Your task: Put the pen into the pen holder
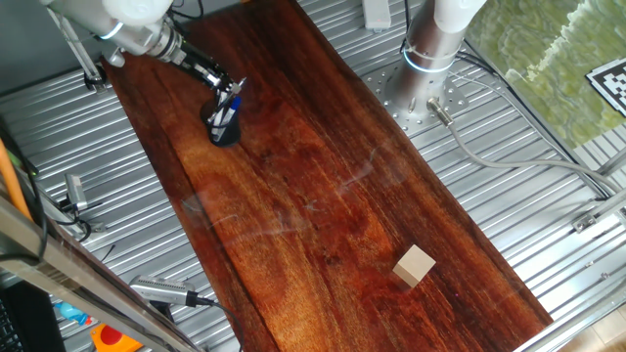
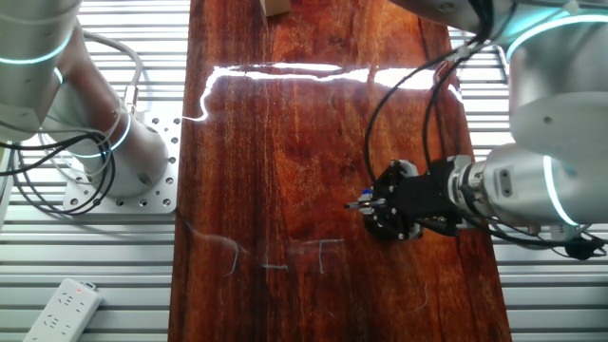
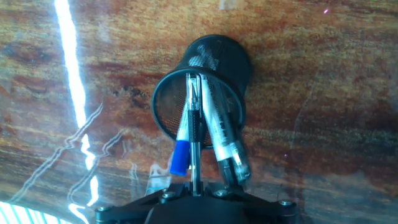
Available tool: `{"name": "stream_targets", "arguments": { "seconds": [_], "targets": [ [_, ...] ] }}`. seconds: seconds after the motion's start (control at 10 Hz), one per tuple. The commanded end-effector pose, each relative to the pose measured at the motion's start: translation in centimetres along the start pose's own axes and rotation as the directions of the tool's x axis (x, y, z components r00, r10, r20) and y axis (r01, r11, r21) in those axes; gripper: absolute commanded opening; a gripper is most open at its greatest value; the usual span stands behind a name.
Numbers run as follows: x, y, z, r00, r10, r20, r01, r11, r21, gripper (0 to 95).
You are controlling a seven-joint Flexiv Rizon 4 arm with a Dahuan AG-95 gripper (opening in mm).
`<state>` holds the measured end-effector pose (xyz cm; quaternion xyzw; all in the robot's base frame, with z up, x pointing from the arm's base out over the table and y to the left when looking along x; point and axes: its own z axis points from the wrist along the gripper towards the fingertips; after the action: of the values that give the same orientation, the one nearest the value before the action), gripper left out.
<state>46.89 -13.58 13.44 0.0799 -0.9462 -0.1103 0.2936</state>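
End effector (image 3: 195,190), slim dark pen (image 3: 194,134), black mesh pen holder (image 3: 214,59)

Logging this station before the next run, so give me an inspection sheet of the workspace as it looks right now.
Surface: dark wood board on a ribbed metal table; glare streaks, faint scratches.
Job's things: pen stands in the holder, lower end inside the mesh cup, upper end between the fingers.
Clutter: tan block near the far end of the board; a blue-capped pen and a clear marker also in the holder.
Gripper: directly over the holder, shut on the pen.
Cables: black loop above the board by the wrist; grey hose on the table.
Surroundings: second arm's base, power strip.
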Motion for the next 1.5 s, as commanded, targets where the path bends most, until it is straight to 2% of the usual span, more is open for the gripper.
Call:
{"name": "stream_targets", "arguments": {
  "seconds": [0.1,0.7,0.8,1.2,1.4,1.5],
  "targets": [
    [0.0,0.0,0.1,1.0,-0.01,-0.001,0.01,1.0,0.001,0.0],
    [-0.5,0.2,0.2,1.0,-0.012,0.004,0.012,1.0,0.011,0.0],
    [-0.5,0.2,0.2,1.0,-0.021,0.008,0.021,1.0,0.011,19.0],
    [-0.4,0.2,-0.1,1.0,-0.009,0.014,0.009,1.0,0.024,19.0],
    [-0.4,0.2,-0.8,0.999,-0.015,0.041,0.014,0.999,0.032,19.0],
    [-0.7,0.1,-1.7,0.998,-0.017,0.053,0.015,0.999,0.038,19.0]
  ]
}}
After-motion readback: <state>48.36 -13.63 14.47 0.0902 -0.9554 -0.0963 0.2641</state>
